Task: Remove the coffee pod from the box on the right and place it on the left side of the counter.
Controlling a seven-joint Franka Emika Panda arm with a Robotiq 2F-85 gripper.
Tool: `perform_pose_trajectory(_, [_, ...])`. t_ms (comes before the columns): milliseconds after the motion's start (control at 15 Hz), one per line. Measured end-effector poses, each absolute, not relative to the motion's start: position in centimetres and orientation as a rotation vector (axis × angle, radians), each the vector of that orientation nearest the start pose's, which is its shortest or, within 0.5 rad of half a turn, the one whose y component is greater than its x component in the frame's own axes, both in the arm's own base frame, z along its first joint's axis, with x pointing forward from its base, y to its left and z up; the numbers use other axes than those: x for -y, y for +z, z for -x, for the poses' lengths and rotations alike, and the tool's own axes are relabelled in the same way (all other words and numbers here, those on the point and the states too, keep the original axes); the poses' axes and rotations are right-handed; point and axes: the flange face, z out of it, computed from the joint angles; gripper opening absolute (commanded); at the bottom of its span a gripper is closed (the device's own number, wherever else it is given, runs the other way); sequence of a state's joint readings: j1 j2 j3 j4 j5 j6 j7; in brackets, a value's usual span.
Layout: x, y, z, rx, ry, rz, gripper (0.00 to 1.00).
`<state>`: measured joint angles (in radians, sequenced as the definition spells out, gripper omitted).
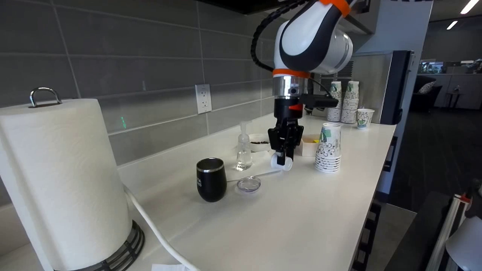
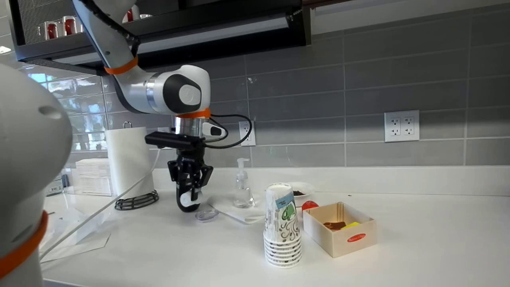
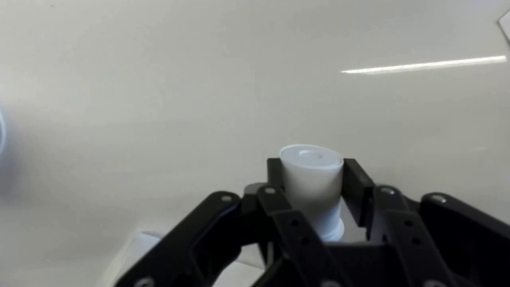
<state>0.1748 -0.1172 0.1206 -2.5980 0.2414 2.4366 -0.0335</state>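
wrist view: gripper (image 3: 313, 179) grasping white pod (image 3: 313, 189); in an exterior view, clear lid (image 1: 249, 184) and black tumbler (image 1: 211, 183) sit nearby.

Looks like an office break-room kitchen, going by the long off-white counter (image 1: 301, 226) against grey wall tiles (image 2: 406, 85), paper towel roll (image 1: 71, 177), pump bottle (image 1: 244, 152) and stacked paper cups (image 2: 283, 227). Opens onto a dark-floored lounge area (image 1: 452, 131) with armchair (image 1: 425, 101) and strip lights (image 1: 470, 6).

The off-white counter (image 1: 290, 218) bears the pale box (image 2: 342, 240), paper cups (image 2: 283, 227) and a black tumbler (image 1: 211, 184).
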Motion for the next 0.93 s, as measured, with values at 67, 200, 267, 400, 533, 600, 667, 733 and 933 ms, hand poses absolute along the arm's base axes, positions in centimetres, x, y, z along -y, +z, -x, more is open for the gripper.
perform_pose_trajectory(67, [-13.2, 28.5, -40.9, 0.236, 0.099, 2.988, 0.16])
perform_pose_trajectory(200, [-14.4, 26.7, -40.6, 0.287, 0.113, 2.970, 0.16])
perform_pose_trajectory(267, [-14.9, 25.8, -40.6, 0.313, 0.116, 2.965, 0.16])
perform_pose_trajectory(400, [-15.6, 23.9, -40.5, 0.375, 0.110, 2.960, 0.16])
perform_pose_trajectory(533, [-16.2, 22.3, -40.7, 0.424, 0.088, 2.956, 0.16])
perform_pose_trajectory(600, [-16.5, 21.5, -40.8, 0.444, 0.072, 2.954, 0.16])
perform_pose_trajectory(667, [-16.9, 21.0, -41.0, 0.457, 0.057, 2.950, 0.16])
perform_pose_trajectory(733, [-17.3, 20.6, -41.2, 0.465, 0.043, 2.945, 0.16])
perform_pose_trajectory(933, [-18.4, 20.2, -42.1, 0.481, -0.009, 2.923, 0.66])
